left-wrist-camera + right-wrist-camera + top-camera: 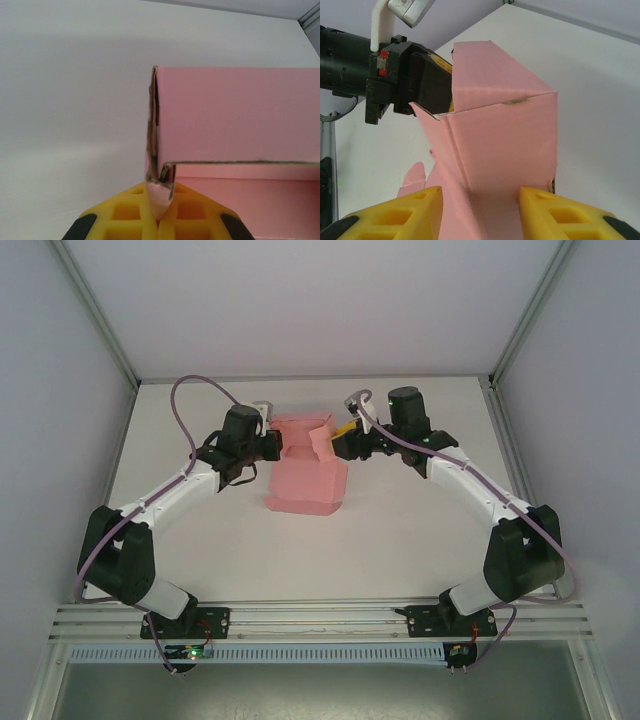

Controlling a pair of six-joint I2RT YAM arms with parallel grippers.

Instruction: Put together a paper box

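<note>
The paper box (308,480) lies half-folded in the middle of the table (410,530). At its 10 o'clock the left gripper (160,212) has its jaws pinched on a raised wall corner. At 1 o'clock the right gripper (481,200) has its jaws apart, astride a pink panel.

- Wearing white shells between black joints on the left arm (170,490) and right arm (470,485), just beyond the rail (320,612).
- Trailing purple cables (173,400) farther from the rail.
- Showing yellow latticed fingers (560,215).
</note>
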